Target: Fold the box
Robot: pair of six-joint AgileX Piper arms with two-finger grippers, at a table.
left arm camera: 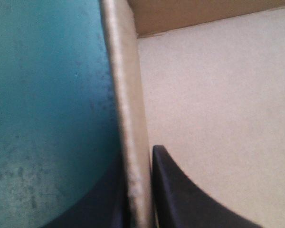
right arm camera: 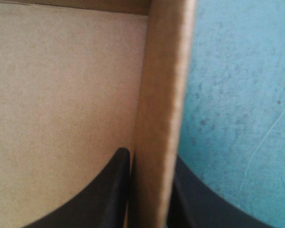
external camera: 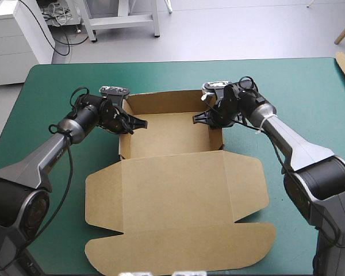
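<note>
Black fingers (left arm camera: 190, 199) tell you the grip. Your left gripper (external camera: 139, 122) is pinched almost closed on the left side wall (external camera: 124, 138) of the box (external camera: 178, 190), with one finger inside the tray (external camera: 167, 135) and the other outside, over the teal-green cover (external camera: 52, 86). The board is sandwiched between them (the left wrist view shows this plainly). Your right gripper (external camera: 198, 118) mirrors it. It is nipped onto the right side wall (external camera: 215, 133), with the same straddle and the board held in the narrow gap.

From above, the left gripper sits at the tray's 9 o'clock side and the right gripper at its 3 o'clock side, both reaching inward over the walls.

I judge the task well along. The far wall (external camera: 164, 102) at 12 o'clock and both side walls stand upright, so the tray has its shape. What seems left is pressing the side walls home so they hold. From these views you cannot tell whether their folded-over layers are fully tucked.

The box is brown, clean board lying in the middle of the table. The tray takes the 12 o'clock end, and the lid (external camera: 178, 178) lies flat on the cover toward 6 o'clock. Rounded side flaps (external camera: 100, 201) spread out at 9 and 3 o'clock, and the long front flap (external camera: 178, 250) reaches nearly to the near edge.
</note>
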